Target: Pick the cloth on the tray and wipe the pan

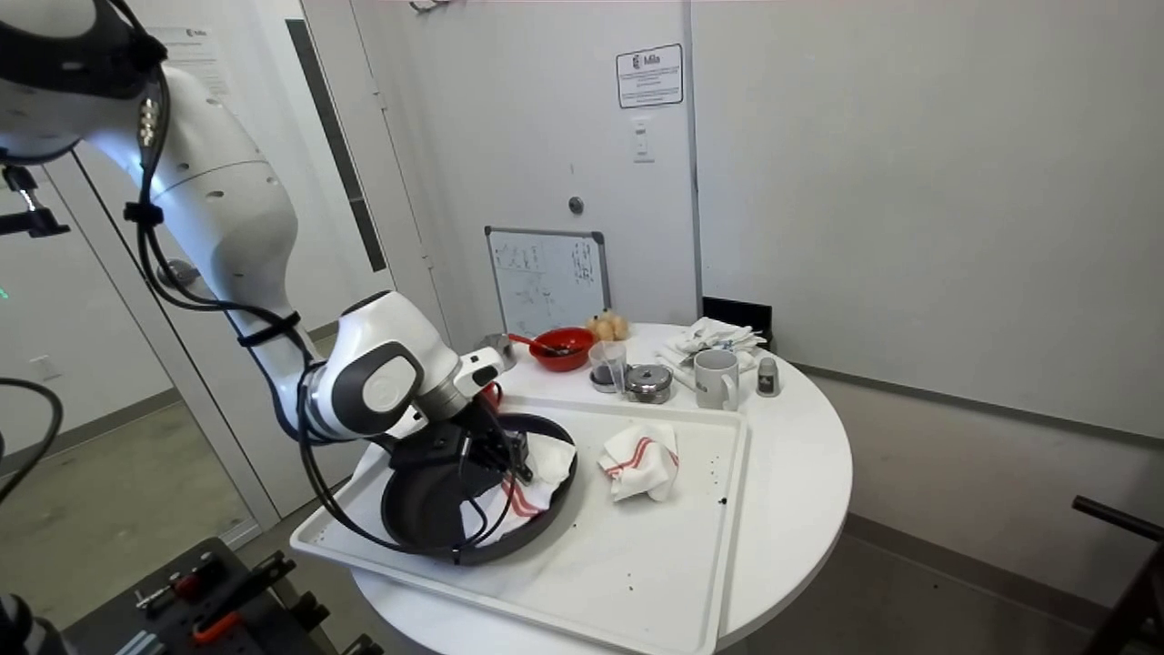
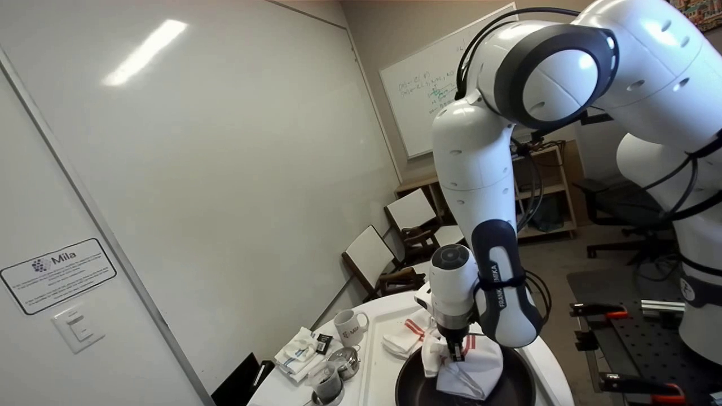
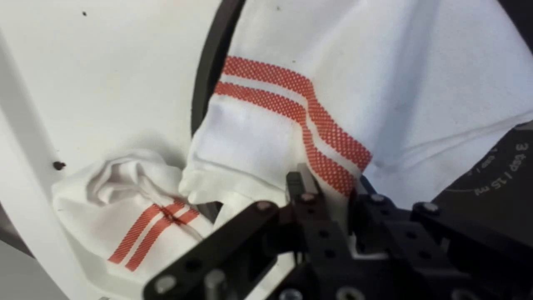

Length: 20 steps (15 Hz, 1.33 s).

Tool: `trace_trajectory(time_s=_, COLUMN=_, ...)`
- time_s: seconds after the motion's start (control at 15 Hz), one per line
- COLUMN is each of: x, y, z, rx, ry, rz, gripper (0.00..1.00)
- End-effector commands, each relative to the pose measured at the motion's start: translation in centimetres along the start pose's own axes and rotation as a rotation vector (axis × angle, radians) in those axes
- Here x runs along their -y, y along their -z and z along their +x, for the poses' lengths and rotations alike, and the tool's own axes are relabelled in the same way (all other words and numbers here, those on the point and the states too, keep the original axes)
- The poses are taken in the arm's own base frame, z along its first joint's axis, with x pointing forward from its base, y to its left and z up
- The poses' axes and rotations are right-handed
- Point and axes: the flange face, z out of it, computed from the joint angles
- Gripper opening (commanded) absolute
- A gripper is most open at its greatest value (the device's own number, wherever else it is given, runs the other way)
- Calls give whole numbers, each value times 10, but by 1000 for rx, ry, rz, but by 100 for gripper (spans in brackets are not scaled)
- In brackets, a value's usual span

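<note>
The black pan [image 1: 423,505] stands on the large white tray [image 1: 655,564]; its handle is mostly hidden behind the gripper in an exterior view. The white cloth with red stripes [image 1: 550,458] lies folded inside the pan and also shows in an exterior view [image 2: 476,372]. In the wrist view the cloth [image 3: 366,66] covers much of the pan [image 3: 499,200], and a striped fold rises between the fingertips. My gripper [image 3: 329,187] points down inside the pan, its fingers closed around that fold. The gripper also shows in both exterior views [image 1: 521,466] [image 2: 456,354].
A smaller crumpled white-and-red cloth [image 1: 644,462] lies on the tray beside the pan. Behind the tray stand a red bowl [image 1: 564,350], a clear cup [image 1: 607,364], a metal tin [image 1: 648,384], a mug [image 1: 717,377] and a small shaker [image 1: 768,377]. White cloths [image 1: 709,338] lie behind the mug.
</note>
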Motion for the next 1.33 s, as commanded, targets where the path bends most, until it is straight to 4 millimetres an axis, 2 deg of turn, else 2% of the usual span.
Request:
trace_trajectory(time_s=0.0, x=-7, y=24, z=-17, rx=-37, ry=-59, rz=-77, gripper=10)
trace_trajectory(time_s=0.33, x=-34, y=57, z=-48, rx=-117, ry=-222, rz=-145, gripper=10)
trace_trajectory(time_s=0.4, x=-39, y=69, z=-37, rx=-117, ry=-260, rz=-143, gripper=10)
trace_trajectory(time_s=0.47, x=-49, y=75, z=-43, rx=-123, ry=-314, rz=-145, gripper=10)
trace_trajectory(time_s=0.67, x=-76, y=94, z=-43, rx=-159, ry=-439, rz=-143, gripper=10)
trace_trajectory(time_s=0.87, x=-105, y=112, z=-47, rx=-194, ry=-523, rz=-70, gripper=10)
trace_trajectory(time_s=1.13, x=-126, y=128, z=-61, rx=-232, ry=-578, rz=43, gripper=10)
trace_trajectory(time_s=1.2, x=-149, y=133, z=-44, rx=-244, ry=-587, rz=57, gripper=10)
trace_trajectory(time_s=1.27, x=-156, y=137, z=-47, rx=-237, ry=-602, rz=86, gripper=10)
